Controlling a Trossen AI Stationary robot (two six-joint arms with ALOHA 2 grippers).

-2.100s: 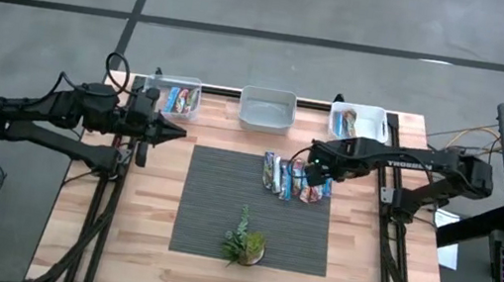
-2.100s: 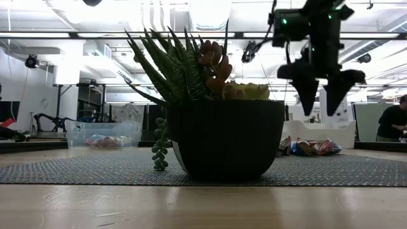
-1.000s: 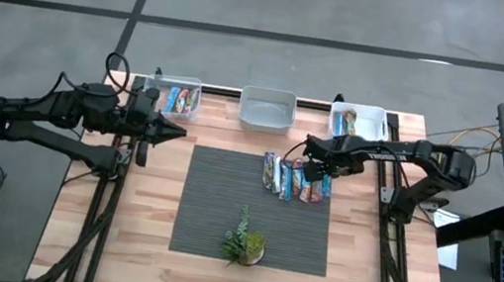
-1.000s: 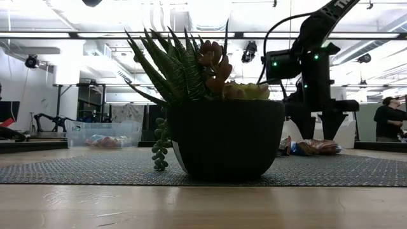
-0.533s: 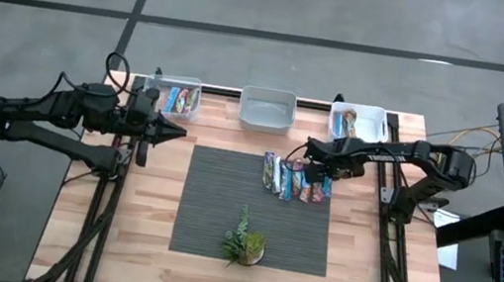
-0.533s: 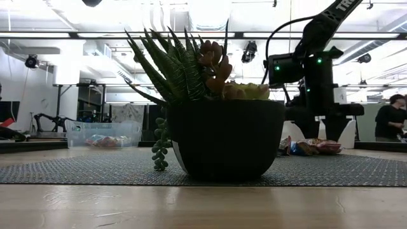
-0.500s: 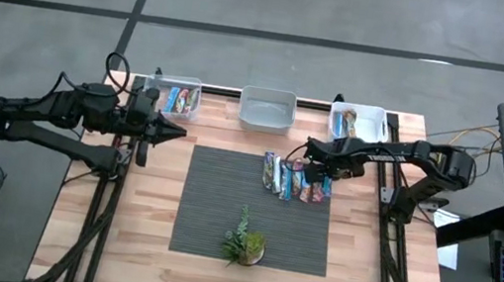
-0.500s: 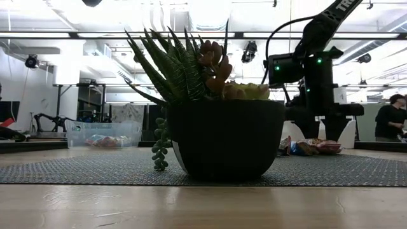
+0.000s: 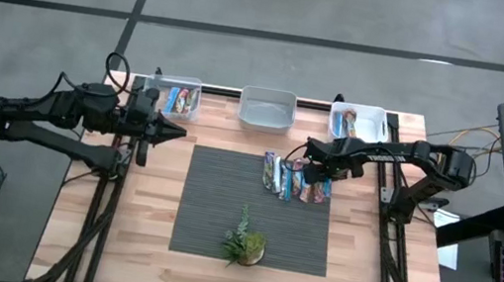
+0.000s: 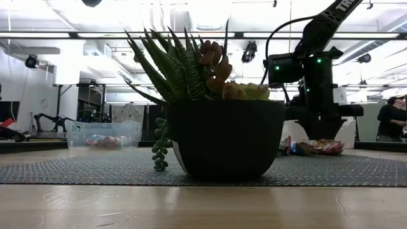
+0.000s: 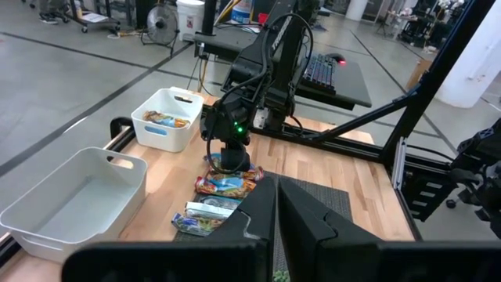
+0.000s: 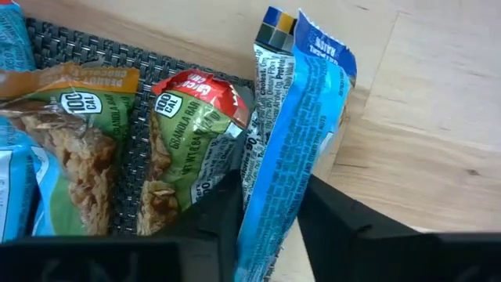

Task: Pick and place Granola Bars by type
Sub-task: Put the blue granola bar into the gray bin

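The right gripper (image 12: 270,215) is down on the row of granola bars (image 9: 294,178) at the far edge of the woven mat (image 9: 222,207), its jaws narrowed onto a blue-wrapped bar (image 12: 293,133) that stands on edge between them — the wrapper rises straight up out of the gap, pressed on both sides. Just beside it on the mat lie a red-topped bar (image 12: 184,133) and an orange-topped bar (image 12: 74,141), both with green labels, flat and side by side. Past the blue bar the mat ends and bare wood of the table (image 12: 423,117) begins.

From above, the loose bars sit in a short row on the mat's far right part, between the potted plant (image 9: 245,241) near the mat's front edge and the three bins along the table's far side. Of those bins, the clear bin (image 9: 176,97) beyond the mat's left corner holds a few bars, the grey bin (image 9: 268,108) straight behind the mat shows nothing inside, and the white bin (image 9: 358,123) beyond the mat's right corner holds some wrapped bars too.

The left gripper (image 9: 171,130) waits off the mat's left far corner, well apart from the bars, jaws pressed together — nothing in them
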